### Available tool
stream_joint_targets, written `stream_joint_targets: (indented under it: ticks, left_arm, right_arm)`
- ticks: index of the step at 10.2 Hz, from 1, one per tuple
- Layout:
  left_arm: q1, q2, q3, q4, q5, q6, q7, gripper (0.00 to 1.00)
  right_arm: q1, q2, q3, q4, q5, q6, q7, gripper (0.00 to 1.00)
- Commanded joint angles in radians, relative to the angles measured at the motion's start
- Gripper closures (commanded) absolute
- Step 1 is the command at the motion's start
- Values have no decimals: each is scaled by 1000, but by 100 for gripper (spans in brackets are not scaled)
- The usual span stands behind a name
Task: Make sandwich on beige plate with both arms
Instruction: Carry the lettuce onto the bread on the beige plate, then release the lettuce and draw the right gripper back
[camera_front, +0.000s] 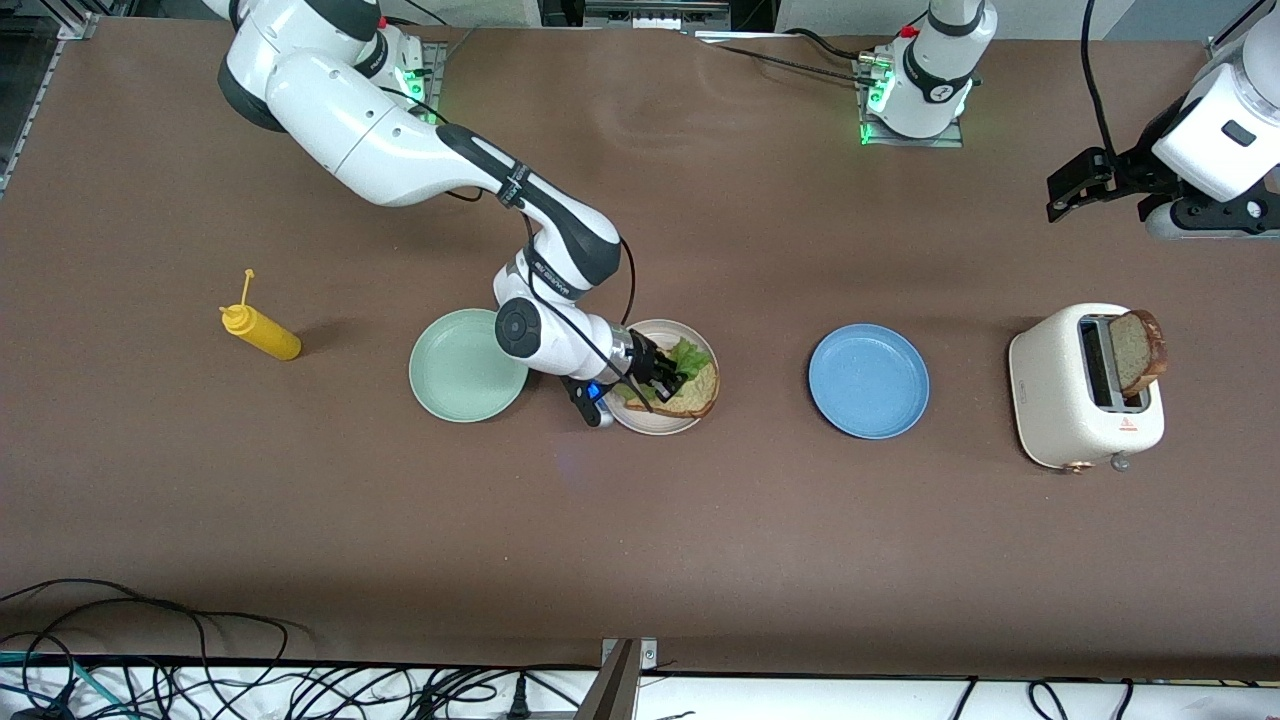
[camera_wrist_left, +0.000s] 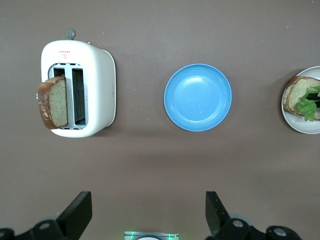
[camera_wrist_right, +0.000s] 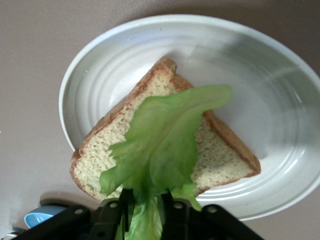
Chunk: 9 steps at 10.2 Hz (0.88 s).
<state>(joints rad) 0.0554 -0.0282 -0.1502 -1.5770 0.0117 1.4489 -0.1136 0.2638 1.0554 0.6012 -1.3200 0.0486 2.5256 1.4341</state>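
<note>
The beige plate (camera_front: 634, 420) sits mid-table between a mint-green plate and a blue plate. One slice of wholegrain bread (camera_front: 700, 392) lies on it, also in the right wrist view (camera_wrist_right: 220, 155). My right gripper (camera_front: 668, 378) is opening, letting go of a green lettuce leaf (camera_wrist_right: 165, 145) on the bread. A second bread slice (camera_front: 1138, 352) stands in the toaster (camera_front: 1085, 400). My left gripper (camera_front: 1085, 190) is open and empty, waiting high above the left arm's end of the table; its fingers (camera_wrist_left: 75, 217) show wide apart.
A mint-green plate (camera_front: 468, 365) lies beside the beige plate toward the right arm's end. A blue plate (camera_front: 868, 381) lies between the beige plate and the toaster. A yellow mustard bottle (camera_front: 260, 332) lies at the right arm's end. Cables run along the table's near edge.
</note>
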Motion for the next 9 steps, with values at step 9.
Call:
stream_joint_targets:
  ticks: [9]
  left_arm:
    - [11, 11, -2, 29, -27, -22, 18, 0]
  right_arm:
    - [-196, -250, 9, 47, 16, -403, -91, 0]
